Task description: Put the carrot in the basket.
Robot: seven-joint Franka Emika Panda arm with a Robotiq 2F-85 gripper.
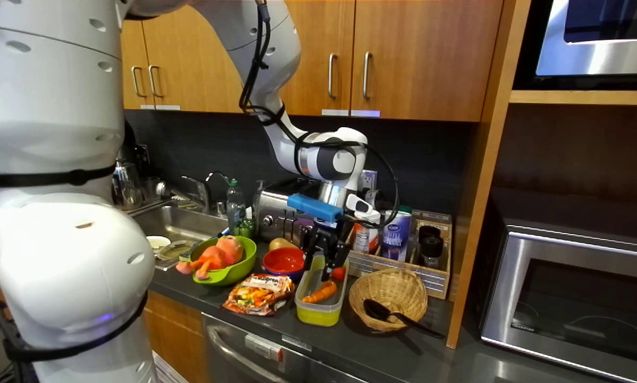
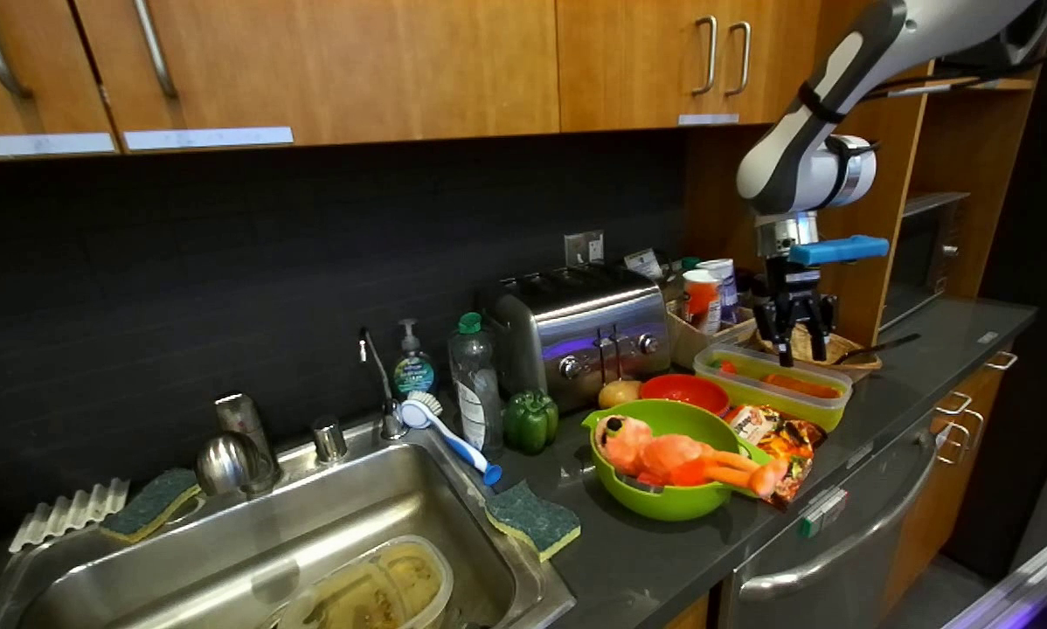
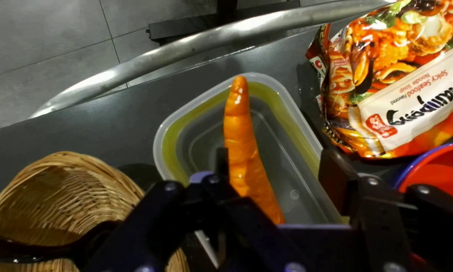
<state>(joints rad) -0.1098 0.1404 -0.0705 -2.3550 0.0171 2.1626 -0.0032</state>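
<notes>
One spoon [image 1: 376,309] across the basket [image 1: 413,293] — carrot [image 3: 242,147] in tub [image 1: 318,316], end effector [image 2: 802,354] agape above.

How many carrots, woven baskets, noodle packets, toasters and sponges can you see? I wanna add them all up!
Carrot: 1
Woven basket: 1
Noodle packet: 1
Toaster: 1
Sponges: 2
Total: 6

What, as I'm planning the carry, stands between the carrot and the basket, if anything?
The side wall of the tub that the carrot lies in. Beyond it, a black spoon lies partly in the basket, its handle over the rim.
</notes>
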